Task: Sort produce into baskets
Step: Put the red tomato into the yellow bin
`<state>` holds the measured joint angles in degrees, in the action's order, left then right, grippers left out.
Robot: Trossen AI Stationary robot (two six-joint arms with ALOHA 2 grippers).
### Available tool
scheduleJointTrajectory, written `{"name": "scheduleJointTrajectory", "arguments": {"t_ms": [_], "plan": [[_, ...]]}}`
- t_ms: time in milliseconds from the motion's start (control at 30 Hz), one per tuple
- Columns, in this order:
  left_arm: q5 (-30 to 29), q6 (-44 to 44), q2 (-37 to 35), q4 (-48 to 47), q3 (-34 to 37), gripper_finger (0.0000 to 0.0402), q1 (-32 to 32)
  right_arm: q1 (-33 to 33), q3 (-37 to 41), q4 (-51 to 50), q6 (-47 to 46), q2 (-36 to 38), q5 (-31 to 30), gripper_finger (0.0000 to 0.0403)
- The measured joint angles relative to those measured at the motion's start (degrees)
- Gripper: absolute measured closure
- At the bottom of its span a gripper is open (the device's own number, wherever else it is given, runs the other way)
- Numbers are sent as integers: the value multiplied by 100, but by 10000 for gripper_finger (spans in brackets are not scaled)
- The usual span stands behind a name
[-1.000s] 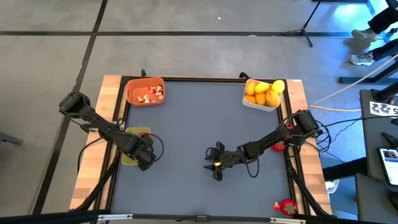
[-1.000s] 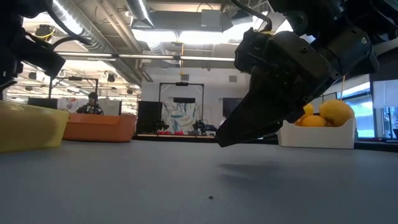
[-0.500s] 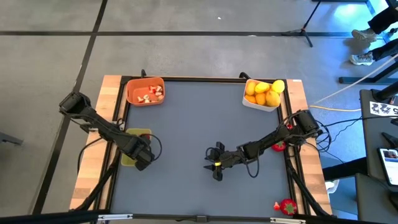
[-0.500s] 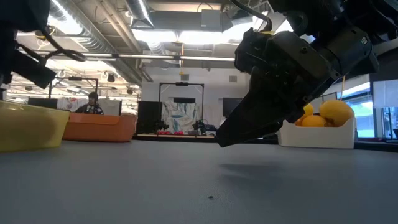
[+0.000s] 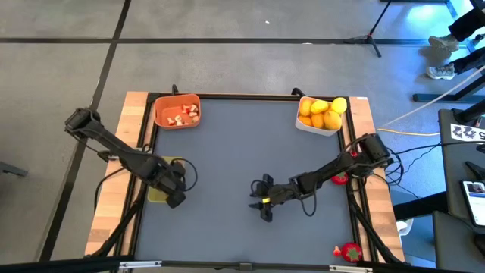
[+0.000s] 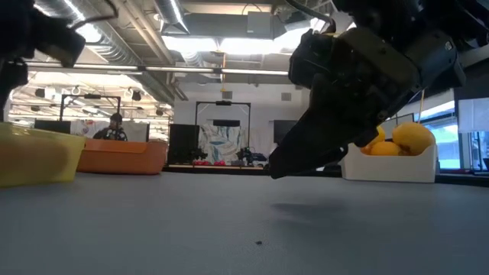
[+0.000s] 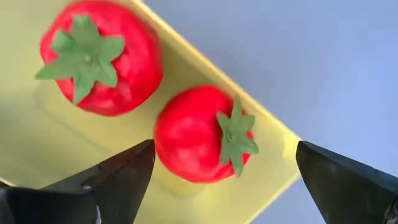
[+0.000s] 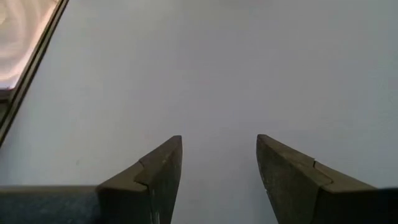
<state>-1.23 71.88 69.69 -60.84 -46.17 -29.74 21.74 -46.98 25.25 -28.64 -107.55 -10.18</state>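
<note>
The yellow-green basket (image 7: 37, 143) stands at the table's left edge (image 5: 156, 196). Two red strawberry-like fruits with green tops (image 7: 99, 56) (image 7: 199, 140) rest on its floor. My left gripper (image 7: 224, 149) hangs open straight above them, pointing down, and touches nothing (image 5: 173, 189). My right gripper (image 5: 261, 201) waits open above the bare middle of the table, nothing between its fingers (image 8: 219, 140). The orange basket (image 5: 176, 111) holds small pale-and-red bits. The white basket (image 5: 320, 114) holds yellow and orange citrus fruits.
More red fruits lie by the table's right rim, beside the right arm (image 5: 341, 178) and near the front corner (image 5: 350, 252). The grey mat (image 5: 227, 152) between the baskets is bare. A black frame and wooden boards edge the table.
My left gripper has risen straight up over the yellow-green basket. The basket has stayed where it was.
</note>
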Motion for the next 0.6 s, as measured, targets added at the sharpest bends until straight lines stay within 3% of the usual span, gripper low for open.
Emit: {"name": "scheduleJointTrajectory", "arguments": {"t_ms": [300, 600], "plan": [[-604, -129, -687, 218, -174, 20, 0, 0, 2, -667, 74, 552, 173, 196], [-1137, -848, -975, 1570, -179, 20, -35, 0, -2, -1816, 207, 1293, 169, 196]]}}
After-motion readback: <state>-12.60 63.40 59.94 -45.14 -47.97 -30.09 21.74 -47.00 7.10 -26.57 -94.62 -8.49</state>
